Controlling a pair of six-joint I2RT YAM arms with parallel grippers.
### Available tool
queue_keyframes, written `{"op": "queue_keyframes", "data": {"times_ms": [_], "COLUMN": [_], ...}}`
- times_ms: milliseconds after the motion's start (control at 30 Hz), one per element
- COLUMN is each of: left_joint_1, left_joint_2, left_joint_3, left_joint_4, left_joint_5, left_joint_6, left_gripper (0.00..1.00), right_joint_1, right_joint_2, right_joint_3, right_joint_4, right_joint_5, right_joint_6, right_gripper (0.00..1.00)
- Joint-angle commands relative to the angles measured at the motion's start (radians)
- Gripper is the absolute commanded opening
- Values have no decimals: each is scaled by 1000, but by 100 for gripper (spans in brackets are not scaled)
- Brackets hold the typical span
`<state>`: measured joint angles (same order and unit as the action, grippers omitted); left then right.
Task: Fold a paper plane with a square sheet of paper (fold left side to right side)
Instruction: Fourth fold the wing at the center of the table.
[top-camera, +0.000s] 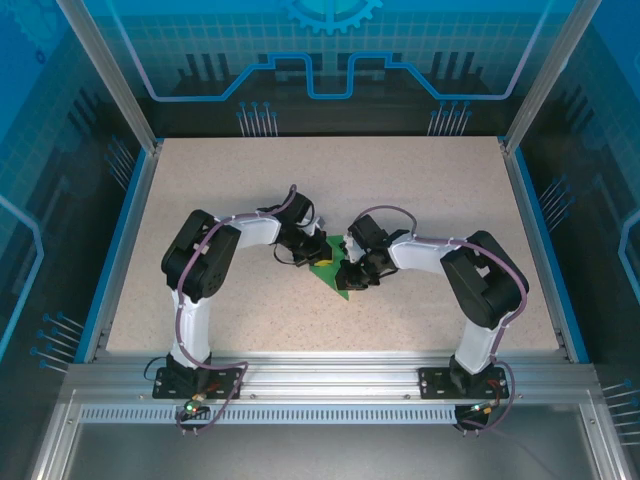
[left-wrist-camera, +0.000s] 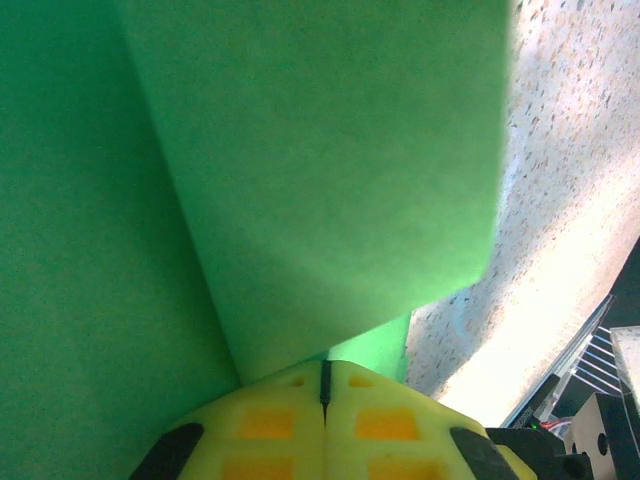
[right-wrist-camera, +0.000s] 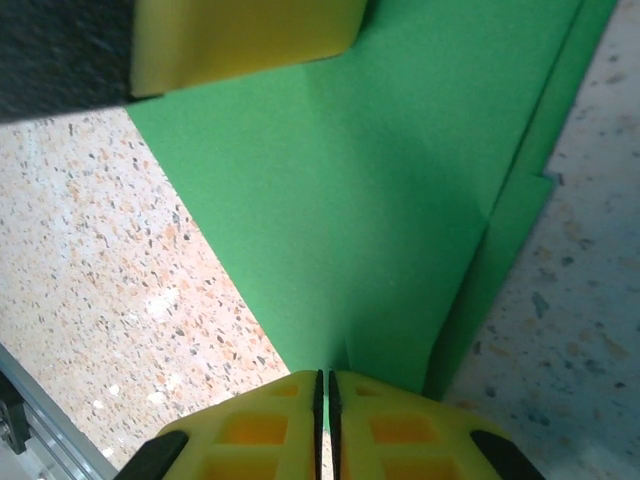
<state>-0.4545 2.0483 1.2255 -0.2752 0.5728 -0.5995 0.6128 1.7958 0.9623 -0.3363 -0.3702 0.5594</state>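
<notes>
From above, your green paper (top-camera: 329, 270) lay flat near the middle of the speckled table (top-camera: 430, 200). It looked like a folded shape with a sharp tip, and the tip pointed to about 5 o'clock. Your left gripper (top-camera: 311, 252) sat at the paper's 10 o'clock edge. Your right gripper (top-camera: 352, 273) sat at its 3 o'clock edge. Both arms bent in toward the paper from the near side.

In your left wrist camera, the paper was plain bright green. A lighter flap (left-wrist-camera: 340, 170) was folded over a darker layer, and its crease ran from 11 o'clock down to the fingertips at 6 o'clock. The yellow fingers (left-wrist-camera: 265, 425) were squeezed tight together. You could not tell if any paper was caught between them.

In your right wrist camera, the paper got narrow toward 6 o'clock and ran right into the yellow fingers (right-wrist-camera: 385, 430). They were still slightly open at that edge, with just a thin slit between them. A second layer peeked out along the 3 o'clock side. Another yellow pad (right-wrist-camera: 250, 35) rested on the paper at 11 o'clock.
</notes>
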Motion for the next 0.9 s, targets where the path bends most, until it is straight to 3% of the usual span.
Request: {"op": "queue_keyframes", "data": {"times_ms": [0, 867], "left_joint_1": [-3, 21], "left_joint_2": [24, 36], "left_joint_3": [-32, -38], "left_joint_4": [-65, -67], "left_joint_5": [-50, -68], "left_joint_6": [15, 9], "left_gripper": [0, 0], "right_joint_1": [16, 49], "right_joint_2": [18, -71], "right_joint_3": [4, -140], "right_joint_4": [-91, -199], "right_joint_5": [15, 5], "right_joint_6": [-15, 0], "right_gripper": [13, 13]}}
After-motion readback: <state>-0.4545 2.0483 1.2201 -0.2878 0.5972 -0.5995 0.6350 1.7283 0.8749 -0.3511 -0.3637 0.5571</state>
